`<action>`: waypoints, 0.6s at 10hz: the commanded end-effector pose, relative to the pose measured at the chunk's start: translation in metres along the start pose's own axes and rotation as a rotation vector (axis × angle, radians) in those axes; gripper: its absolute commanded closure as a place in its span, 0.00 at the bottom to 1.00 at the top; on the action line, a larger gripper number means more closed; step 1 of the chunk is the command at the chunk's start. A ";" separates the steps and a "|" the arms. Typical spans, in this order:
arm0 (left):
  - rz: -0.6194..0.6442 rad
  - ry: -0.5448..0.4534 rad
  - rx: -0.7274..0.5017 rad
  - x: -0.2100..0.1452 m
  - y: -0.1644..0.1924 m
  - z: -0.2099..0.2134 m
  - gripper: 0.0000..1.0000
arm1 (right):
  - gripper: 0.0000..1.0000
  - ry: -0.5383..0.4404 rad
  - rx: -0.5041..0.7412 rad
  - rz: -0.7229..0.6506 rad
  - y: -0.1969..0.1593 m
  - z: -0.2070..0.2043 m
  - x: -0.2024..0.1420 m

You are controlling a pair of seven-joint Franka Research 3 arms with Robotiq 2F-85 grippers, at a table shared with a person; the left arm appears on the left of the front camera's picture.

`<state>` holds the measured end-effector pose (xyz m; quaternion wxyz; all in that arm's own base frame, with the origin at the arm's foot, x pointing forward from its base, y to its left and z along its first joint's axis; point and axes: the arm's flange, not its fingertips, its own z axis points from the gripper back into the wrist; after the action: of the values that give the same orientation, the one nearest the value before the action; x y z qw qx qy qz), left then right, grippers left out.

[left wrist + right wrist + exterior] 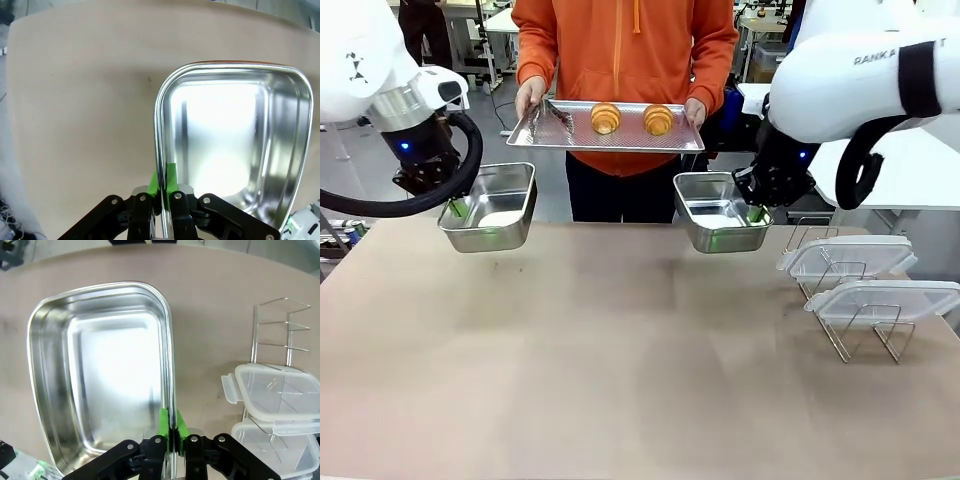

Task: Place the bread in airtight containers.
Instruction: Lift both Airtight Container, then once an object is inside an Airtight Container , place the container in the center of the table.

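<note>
My left gripper [162,187] clamps the left pan [490,205] by its rim, my right gripper [171,427] the right pan [715,210], both raised at the table's [620,350] far edge, I judge to catch the person's [620,50] croissants [606,117].

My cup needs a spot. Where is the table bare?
The table is bare across its near half, also in the middle between the left pan and right pan. Crowded: the right edge, with clear lids on the wire rack.

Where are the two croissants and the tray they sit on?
Left croissant [606,117]: front view, middle of its ridged top.
Right croissant [658,119]: front view, middle of its ridged top.
Tray [580,138]: front view, bare metal near its front rim.
</note>
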<state>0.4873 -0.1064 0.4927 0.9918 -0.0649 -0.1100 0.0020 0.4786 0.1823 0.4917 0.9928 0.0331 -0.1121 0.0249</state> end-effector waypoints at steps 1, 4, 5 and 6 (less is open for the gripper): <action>-0.031 0.016 -0.013 0.002 -0.004 -0.002 1.00 | 1.00 0.010 0.000 0.003 0.002 -0.005 0.000; 0.000 0.000 0.000 0.000 0.000 0.000 1.00 | 1.00 0.010 0.000 0.003 0.002 -0.005 0.000; 0.000 0.000 0.000 0.000 0.000 0.000 1.00 | 1.00 0.010 0.000 0.003 0.002 -0.005 0.000; 0.000 0.000 0.000 0.000 0.000 0.000 1.00 | 1.00 0.010 0.000 0.003 0.002 -0.005 0.000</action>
<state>0.4875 -0.1088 0.4896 0.9923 -0.0644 -0.1057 -0.0004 0.4797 0.1861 0.4831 0.9937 0.0311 -0.1037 0.0281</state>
